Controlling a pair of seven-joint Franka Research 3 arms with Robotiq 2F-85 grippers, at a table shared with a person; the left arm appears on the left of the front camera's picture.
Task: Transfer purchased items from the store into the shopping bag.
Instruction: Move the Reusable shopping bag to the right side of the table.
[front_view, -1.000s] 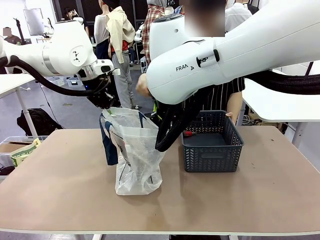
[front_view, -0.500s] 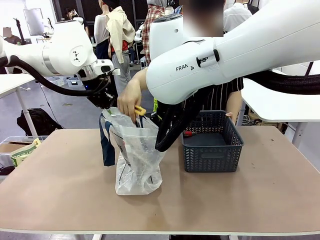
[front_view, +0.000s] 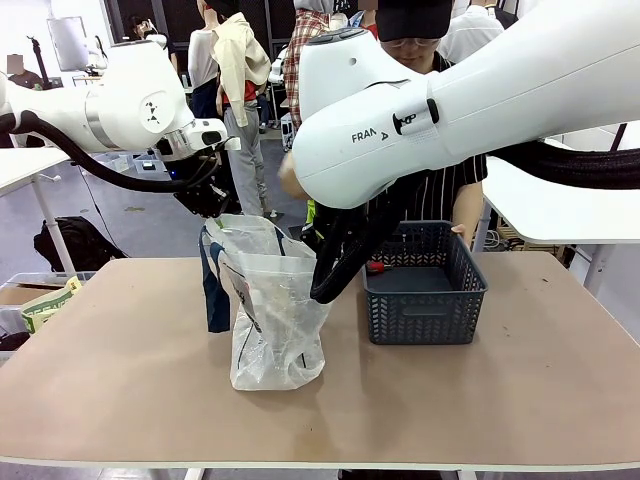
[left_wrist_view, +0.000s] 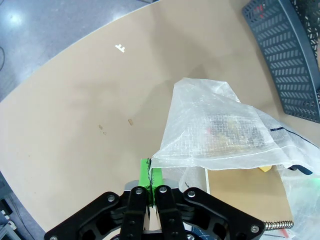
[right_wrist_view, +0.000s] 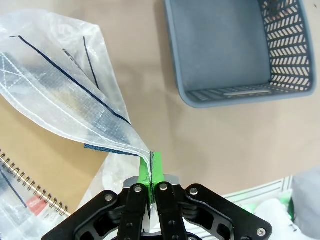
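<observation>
The translucent white shopping bag (front_view: 270, 310) with navy trim stands at mid-table, its mouth held apart. My left gripper (front_view: 213, 207) is shut on the bag's left rim; its green pads (left_wrist_view: 145, 176) pinch the plastic edge. My right gripper (right_wrist_view: 151, 170) is shut on the opposite rim of the bag (right_wrist_view: 60, 95). Inside the bag (left_wrist_view: 220, 125) lie a tan-brown spiral-bound piece (left_wrist_view: 245, 187) and something yellow (left_wrist_view: 263, 169). The dark blue-grey basket (front_view: 425, 300) sits to the right of the bag, a small red thing (front_view: 375, 267) at its back left corner. The person's hand (front_view: 288, 178) hangs behind my right arm.
My bulky right arm (front_view: 450, 110) crosses the upper middle of the front view and hides much of the person. The basket floor (right_wrist_view: 220, 45) looks bare but for the small red thing. Open tabletop (front_view: 120, 380) lies in front and to both sides. People stand farther back.
Half a second ago the person's hand held a yellow item at the bag's mouth; the hand has now drawn back up, without it. Both grippers and the bag have stayed put.
</observation>
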